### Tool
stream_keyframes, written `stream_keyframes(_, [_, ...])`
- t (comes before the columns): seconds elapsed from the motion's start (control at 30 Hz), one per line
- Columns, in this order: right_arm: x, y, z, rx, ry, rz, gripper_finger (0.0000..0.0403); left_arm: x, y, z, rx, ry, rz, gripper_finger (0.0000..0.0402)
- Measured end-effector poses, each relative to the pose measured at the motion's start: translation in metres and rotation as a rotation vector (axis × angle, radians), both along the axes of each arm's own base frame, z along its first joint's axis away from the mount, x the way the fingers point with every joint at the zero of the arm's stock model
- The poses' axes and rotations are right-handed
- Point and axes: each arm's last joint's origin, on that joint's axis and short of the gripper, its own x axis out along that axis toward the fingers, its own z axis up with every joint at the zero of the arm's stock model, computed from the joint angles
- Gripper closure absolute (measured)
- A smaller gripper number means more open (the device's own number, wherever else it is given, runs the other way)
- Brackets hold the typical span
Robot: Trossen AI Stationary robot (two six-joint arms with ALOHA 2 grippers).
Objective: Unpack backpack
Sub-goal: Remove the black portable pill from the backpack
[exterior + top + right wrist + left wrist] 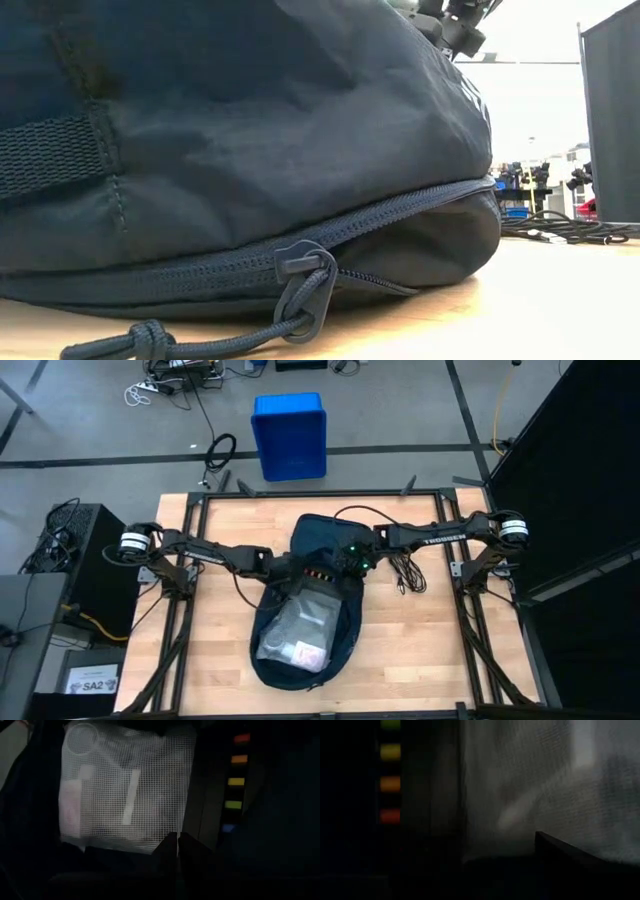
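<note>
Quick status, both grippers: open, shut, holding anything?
Left gripper: inside the open backpack by the mesh pouch; part open, whether holding anything cannot be told.
Right gripper: shut on the mesh pouch's edge.

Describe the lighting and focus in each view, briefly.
High view: evenly lit, the open backpack and its mesh pouch clear. Low view: backpack fabric dim against a bright, washed-out room. Left wrist view: very dark and blurred, only pale mesh and coloured lights showing. Right wrist view: dark surround, the mesh pouch softly glowing.
</note>
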Motion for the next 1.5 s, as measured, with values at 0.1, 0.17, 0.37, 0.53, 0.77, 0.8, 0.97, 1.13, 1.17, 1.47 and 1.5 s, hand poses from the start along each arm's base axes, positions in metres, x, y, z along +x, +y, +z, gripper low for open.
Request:
stream_keyframes(0.1, [0.0,0.002,0.0,-0.003,0.0,0.004,0.0402,-0.001,0.009,0.002,0.015,0.0,0.045,0.0184])
stream_keyframes(0.17, [0.0,0.003,0.0,-0.008,0.002,0.003,0.0402,-0.002,0.016,0.0,0.023,-0.003,0.073,0.0184])
stream_keyframes(0.37, [0.0,0.007,0.0,-0.011,0.002,0.015,0.0401,-0.01,0.033,-0.012,0.019,-0.005,0.121,0.0184])
stream_keyframes(0.53, [0.001,0.008,0.0,-0.015,-0.004,0.015,0.0402,-0.006,0.034,-0.014,0.033,-0.061,0.089,0.0184])
stream_keyframes(0.77, [0.001,0.007,0.0,-0.016,-0.007,0.014,0.0401,-0.002,0.038,-0.012,0.016,-0.114,0.058,0.0184])
stream_keyframes(0.8, [0.001,0.008,0.0,-0.016,-0.007,0.014,0.0402,-0.002,0.038,-0.012,0.015,-0.115,0.059,0.0184])
stream_keyframes(0.97, [0.001,0.008,0.0,-0.017,-0.007,0.013,0.0399,-0.006,0.038,-0.018,0.012,-0.115,0.058,0.0204])
stream_keyframes(1.13, [0.002,0.008,0.001,-0.018,-0.021,0.014,0.0402,-0.008,0.037,-0.023,-0.003,-0.123,0.052,0.0239])
stream_keyframes(1.17, [0.002,0.008,0.001,-0.019,-0.023,0.014,0.0401,-0.007,0.037,-0.022,-0.002,-0.131,0.052,0.0246])
stream_keyframes(1.47, [0.003,0.008,0.001,-0.019,-0.031,0.013,0.0401,-0.004,0.037,-0.02,0.001,-0.173,0.052,0.0348])
stream_keyframes(1.5, [0.003,0.008,0.001,-0.019,-0.031,0.014,0.0401,-0.004,0.037,-0.02,0.001,-0.17,0.052,0.0365])
